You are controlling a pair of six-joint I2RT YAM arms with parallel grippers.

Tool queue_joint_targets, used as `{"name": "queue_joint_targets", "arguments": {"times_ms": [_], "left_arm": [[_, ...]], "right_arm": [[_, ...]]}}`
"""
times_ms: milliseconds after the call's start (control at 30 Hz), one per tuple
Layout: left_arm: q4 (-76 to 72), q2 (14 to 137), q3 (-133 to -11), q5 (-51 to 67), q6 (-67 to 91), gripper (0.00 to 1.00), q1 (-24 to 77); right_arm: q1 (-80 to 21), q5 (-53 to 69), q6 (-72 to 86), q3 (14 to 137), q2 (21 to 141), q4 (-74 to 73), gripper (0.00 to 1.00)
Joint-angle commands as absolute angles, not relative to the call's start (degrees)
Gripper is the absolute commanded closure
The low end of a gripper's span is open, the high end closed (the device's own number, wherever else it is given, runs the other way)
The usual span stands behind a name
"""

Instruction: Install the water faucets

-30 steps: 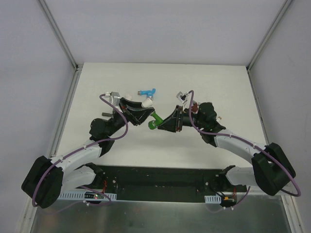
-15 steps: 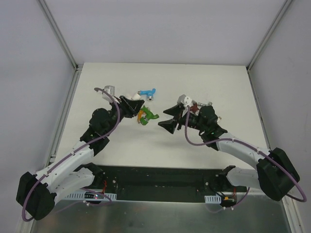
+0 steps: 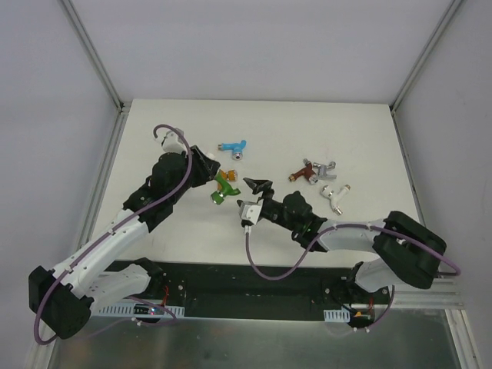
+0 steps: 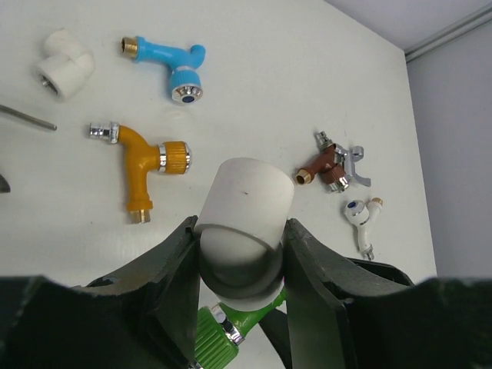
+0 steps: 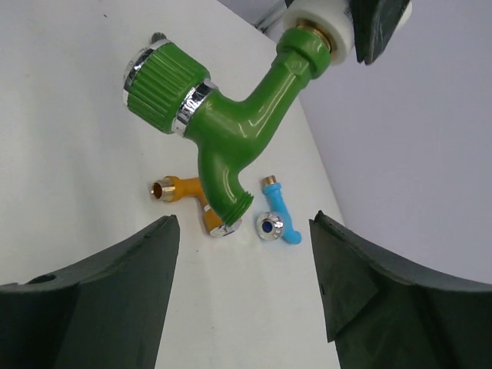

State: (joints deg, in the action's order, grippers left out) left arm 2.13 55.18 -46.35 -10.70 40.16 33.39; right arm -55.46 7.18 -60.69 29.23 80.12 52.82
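faucet (image 5: 223,131) in fitting (image 4: 250,192), in left gripper (image 4: 242,234), centre; second faucet (image 4: 146,165) just far of it; third faucet (image 4: 173,65) farther; three faucets (image 3: 323,171) right.

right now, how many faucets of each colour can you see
green faucet: 1
blue faucet: 1
orange faucet: 1
brown faucet: 1
silver faucet: 1
white faucet: 1
total: 6

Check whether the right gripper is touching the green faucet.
Apart. The right wrist view shows the right gripper open wide, with bare table visible between each finger and the green faucet, which hangs from a white fitting above.
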Motion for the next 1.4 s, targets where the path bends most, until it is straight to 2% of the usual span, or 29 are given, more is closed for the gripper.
{"name": "queue_joint_targets", "arguments": {"times_ms": [0,67,433,500,567,833,1033,1200,1367], "left_arm": [[3.95,55.55,-49.75,-10.73,43.85,1.00,33.49],[4.39,55.63,-49.92,-10.29,45.43,1.00,33.49],[4.66,58.44,-50.80,-8.18,51.68,1.00,33.49],[4.66,58.80,-50.89,-7.30,51.77,1.00,33.49],[4.66,58.54,-50.80,-7.47,51.33,1.00,33.49],[-2.00,52.04,-44.05,-9.67,46.68,1.00,33.40],[-21.76,45.89,-33.07,-5.72,44.39,1.00,33.40],[-40.21,42.10,-22.96,-5.01,45.26,1.00,33.40],[-53.77,42.36,-18.72,-0.19,44.74,1.00,33.40]], "right_arm": [[-58.53,0.35,-75.84,30.67,87.26,73.00,0.25],[-59.67,-1.84,-77.69,31.81,91.21,77.24,0.25],[-63.72,-2.64,-79.36,37.96,97.99,78.75,0.27],[-63.63,-2.90,-76.92,38.76,98.79,79.62,0.33],[-63.63,-3.34,-72.36,38.67,99.05,81.99,0.44],[-62.58,-1.50,-45.30,35.95,95.98,87.28,0.98],[-60.56,-2.55,-15.01,35.25,91.68,87.28,1.00],[-52.75,4.65,20.85,35.24,89.65,87.28,1.00],[-48.26,4.31,44.61,35.42,90.18,87.28,1.00]]}}
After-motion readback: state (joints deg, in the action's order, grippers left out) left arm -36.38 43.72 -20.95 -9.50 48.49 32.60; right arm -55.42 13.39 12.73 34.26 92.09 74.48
